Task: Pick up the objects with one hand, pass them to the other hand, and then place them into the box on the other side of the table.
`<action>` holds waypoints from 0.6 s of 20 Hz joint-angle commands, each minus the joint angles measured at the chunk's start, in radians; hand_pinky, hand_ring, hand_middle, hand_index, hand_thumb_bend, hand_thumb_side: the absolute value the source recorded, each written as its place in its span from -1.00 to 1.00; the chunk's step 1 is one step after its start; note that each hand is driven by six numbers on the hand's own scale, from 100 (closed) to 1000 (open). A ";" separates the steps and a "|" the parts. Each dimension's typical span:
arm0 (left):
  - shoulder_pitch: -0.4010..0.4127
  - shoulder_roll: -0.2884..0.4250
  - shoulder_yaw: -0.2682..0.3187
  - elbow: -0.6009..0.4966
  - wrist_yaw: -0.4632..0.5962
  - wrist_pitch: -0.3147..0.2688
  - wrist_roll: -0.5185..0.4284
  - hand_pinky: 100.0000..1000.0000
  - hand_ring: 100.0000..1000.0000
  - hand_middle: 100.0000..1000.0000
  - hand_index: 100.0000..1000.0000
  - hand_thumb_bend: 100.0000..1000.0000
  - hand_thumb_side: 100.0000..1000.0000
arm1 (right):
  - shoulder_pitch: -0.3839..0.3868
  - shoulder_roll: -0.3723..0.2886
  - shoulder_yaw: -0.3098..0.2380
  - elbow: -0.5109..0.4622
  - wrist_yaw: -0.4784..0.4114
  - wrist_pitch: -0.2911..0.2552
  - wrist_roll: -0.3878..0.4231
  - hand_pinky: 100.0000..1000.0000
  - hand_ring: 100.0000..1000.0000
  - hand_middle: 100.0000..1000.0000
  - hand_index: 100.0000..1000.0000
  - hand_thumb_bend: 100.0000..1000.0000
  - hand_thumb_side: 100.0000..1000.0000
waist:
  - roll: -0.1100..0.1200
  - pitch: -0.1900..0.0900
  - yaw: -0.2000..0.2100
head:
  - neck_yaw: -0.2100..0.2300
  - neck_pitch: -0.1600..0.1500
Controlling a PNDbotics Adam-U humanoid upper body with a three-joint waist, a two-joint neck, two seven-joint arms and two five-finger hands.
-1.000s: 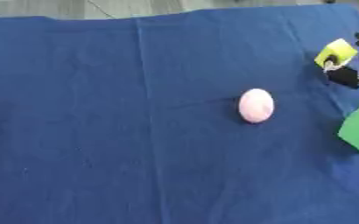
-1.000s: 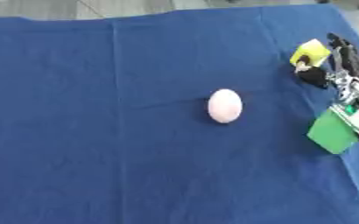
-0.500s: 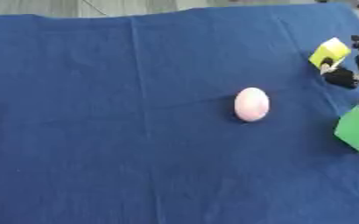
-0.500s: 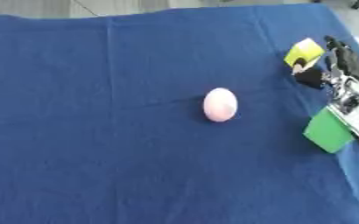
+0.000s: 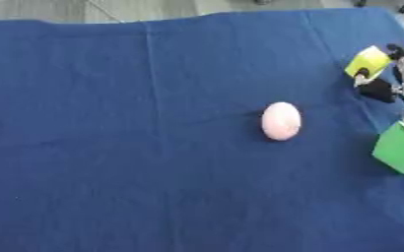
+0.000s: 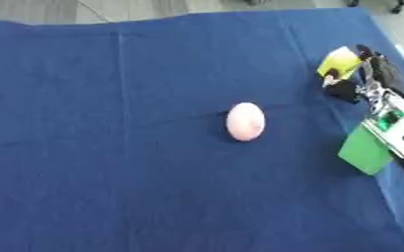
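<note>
Tabletop (image 5: 111, 147), blue cloth: nothing on it has moved over the last second, only the camera drifts a little. No box in view. Pink ball (image 5: 281, 120) sits mid-table, untouched, so that pickup isn't started. My right hand (image 6: 374, 81) holds at the right edge, fingers curled on a yellow block (image 6: 339, 61). Right eye view shows more of the hand's forearm with its green panel (image 6: 365, 149); left eye crops it. Left hand isn't visible.
</note>
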 commanded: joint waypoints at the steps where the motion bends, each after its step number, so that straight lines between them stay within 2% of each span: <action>1: 0.002 0.015 0.009 -0.018 -0.005 -0.002 0.002 0.51 0.35 0.48 0.74 -0.86 0.84 | -0.003 -0.025 -0.002 -0.007 -0.011 -0.002 -0.012 0.91 0.86 0.64 0.94 -1.00 -0.43 | -0.002 -0.014 0.001 | -0.002 -0.012; 9: 0.002 0.015 0.010 -0.018 -0.005 -0.004 0.002 0.51 0.35 0.48 0.74 -0.86 0.84 | -0.008 -0.022 0.000 -0.017 -0.014 0.018 -0.047 0.86 0.73 0.39 0.86 -1.00 -0.92 | -0.004 -0.009 0.001 | -0.008 -0.012; 12: 0.003 0.014 0.011 -0.018 -0.006 -0.004 0.002 0.51 0.35 0.48 0.74 -0.86 0.84 | -0.011 -0.019 0.003 -0.026 -0.021 0.019 -0.068 0.84 0.68 0.28 0.83 -1.00 -0.98 | -0.003 -0.006 0.002 | -0.010 -0.012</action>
